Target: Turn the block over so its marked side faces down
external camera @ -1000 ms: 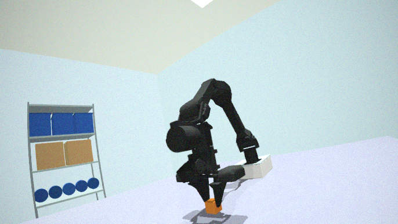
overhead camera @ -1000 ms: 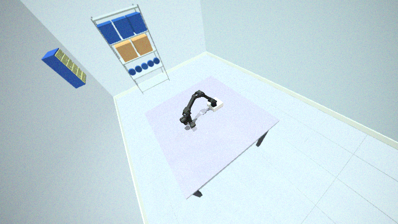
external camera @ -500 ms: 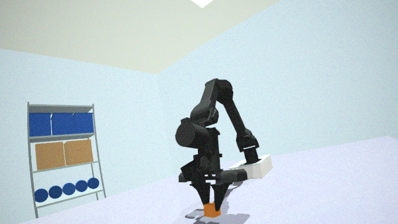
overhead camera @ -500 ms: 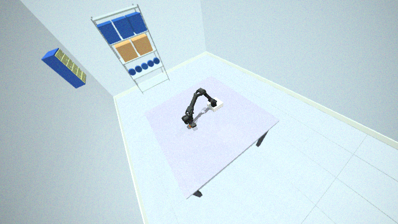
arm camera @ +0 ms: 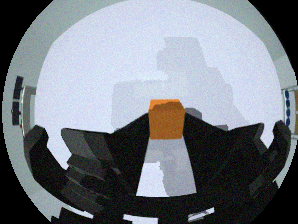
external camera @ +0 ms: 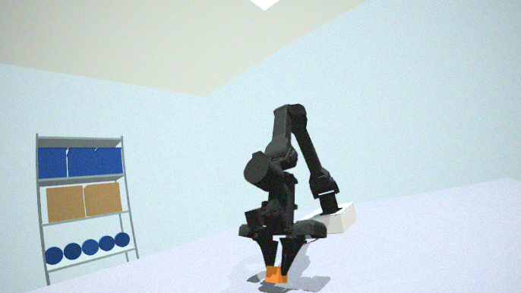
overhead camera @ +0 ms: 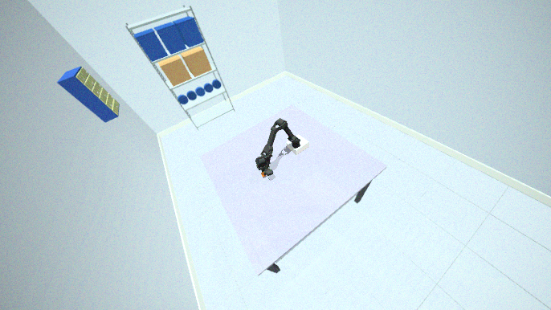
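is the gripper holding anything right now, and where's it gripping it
Yes: the gripper is shut on the orange block, its fingertips pinching the block's two opposite sides near the top.

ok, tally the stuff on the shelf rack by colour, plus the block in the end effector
Blue boxes: 3, going by the top view
Tan boxes: 2
Blue round items: 5
Orange block, clamped in the end effector: 1
Total: 11
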Motion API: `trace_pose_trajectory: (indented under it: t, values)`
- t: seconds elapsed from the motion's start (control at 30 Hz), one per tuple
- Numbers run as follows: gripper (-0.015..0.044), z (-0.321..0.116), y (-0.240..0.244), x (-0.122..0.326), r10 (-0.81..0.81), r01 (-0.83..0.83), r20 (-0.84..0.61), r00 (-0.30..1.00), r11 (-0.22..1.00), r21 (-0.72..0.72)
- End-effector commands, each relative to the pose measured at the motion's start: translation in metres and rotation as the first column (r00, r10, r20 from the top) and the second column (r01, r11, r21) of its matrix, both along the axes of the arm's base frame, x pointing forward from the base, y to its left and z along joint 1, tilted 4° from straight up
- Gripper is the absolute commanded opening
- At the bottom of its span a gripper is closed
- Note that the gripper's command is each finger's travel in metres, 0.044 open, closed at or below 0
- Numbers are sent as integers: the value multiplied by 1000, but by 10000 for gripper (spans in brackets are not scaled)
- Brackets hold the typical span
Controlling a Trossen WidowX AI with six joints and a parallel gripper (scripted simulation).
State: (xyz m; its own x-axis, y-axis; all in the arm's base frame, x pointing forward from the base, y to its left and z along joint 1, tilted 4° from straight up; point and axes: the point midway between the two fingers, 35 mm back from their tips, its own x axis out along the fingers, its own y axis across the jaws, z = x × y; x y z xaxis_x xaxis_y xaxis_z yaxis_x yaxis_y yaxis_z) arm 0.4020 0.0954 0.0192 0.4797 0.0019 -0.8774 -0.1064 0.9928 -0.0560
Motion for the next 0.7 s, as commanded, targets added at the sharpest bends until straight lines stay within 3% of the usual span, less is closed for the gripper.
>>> trace_pose_trajectory:
  t: [0.0, 0.67]
  values:
    - [0, -1, -1, -5, 5, -5, 56, 998, 1000, 1]
    - [0, -26, 0, 6, 20, -27, 294, 956, 999, 20]
